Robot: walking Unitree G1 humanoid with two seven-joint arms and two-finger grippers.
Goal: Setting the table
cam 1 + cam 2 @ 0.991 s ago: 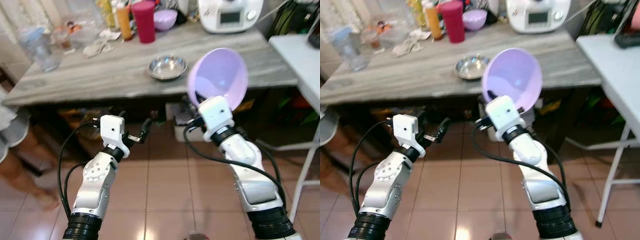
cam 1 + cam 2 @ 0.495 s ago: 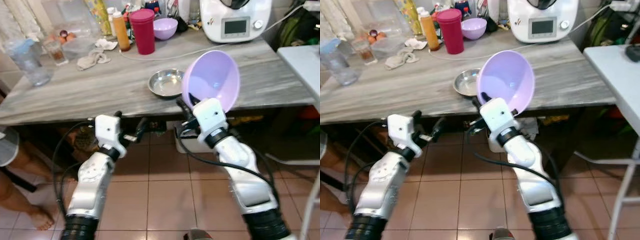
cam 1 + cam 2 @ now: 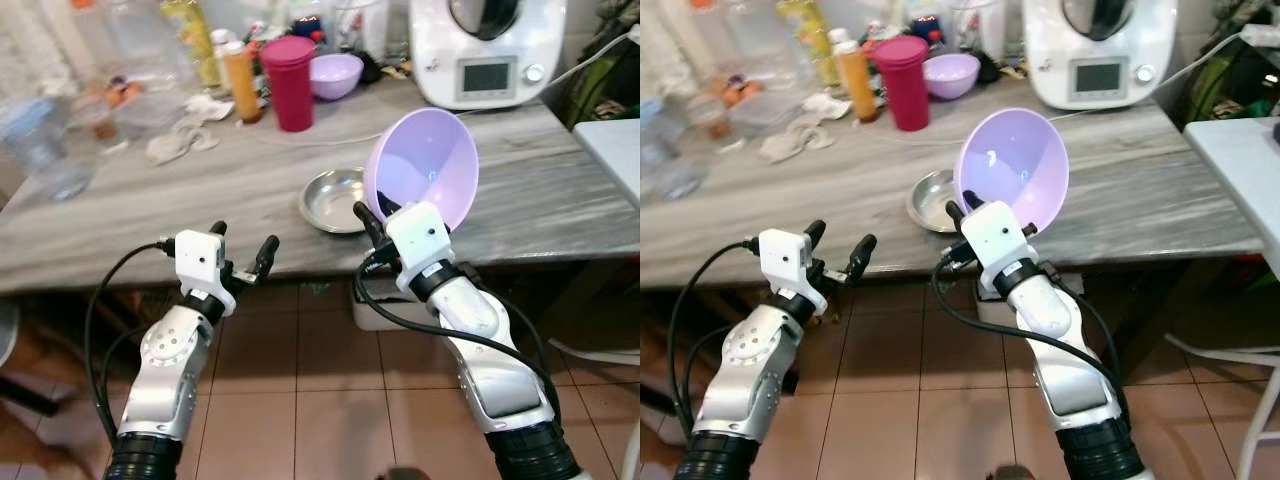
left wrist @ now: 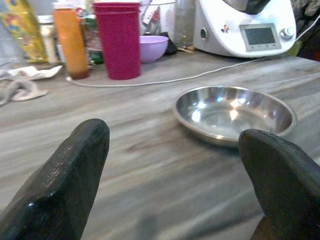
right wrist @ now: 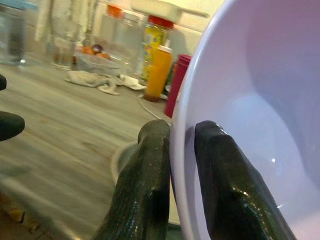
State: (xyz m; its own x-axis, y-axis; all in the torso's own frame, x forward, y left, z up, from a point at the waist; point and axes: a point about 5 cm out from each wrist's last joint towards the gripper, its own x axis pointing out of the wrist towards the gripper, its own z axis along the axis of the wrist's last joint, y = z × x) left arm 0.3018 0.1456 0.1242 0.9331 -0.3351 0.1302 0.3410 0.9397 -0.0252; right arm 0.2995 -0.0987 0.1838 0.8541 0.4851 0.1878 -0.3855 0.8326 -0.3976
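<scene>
— Which step is the robot on?

— By the look of it, the carry-in. The right gripper (image 5: 175, 165) pinches the rim of the lilac bowl (image 3: 425, 180), one black finger inside the wall and one outside. The bowl is tipped on edge in the air, above the front edge of the grey table (image 3: 150, 210), its open side toward the camera.

— And the other arm?

— The left gripper (image 3: 243, 252) is spread wide and holds nothing. It hovers at the front edge of the table, pointed at the steel dish (image 4: 234, 111), which sits near the front edge just beside the raised bowl.

— What else is on the table?

— Along the back edge, a crimson tumbler (image 3: 290, 82), an orange bottle (image 3: 243, 80) beside it, a second small lilac bowl (image 3: 335, 72), and a white kitchen machine (image 3: 487, 50) at the back right corner. A crumpled cloth (image 3: 178, 143) and clear containers lie toward the back left. A white cord (image 4: 165, 77) runs across the top behind the dish.

— What does the next move need?

— Probably the wrist has to roll the bowl level, base down, before lowering it. The bare stretch right of the dish looks the safest spot. A rim pinch on a smooth bowl could slip during the turn, so a slow roll seems wise, with release only once the base rests flat.
</scene>
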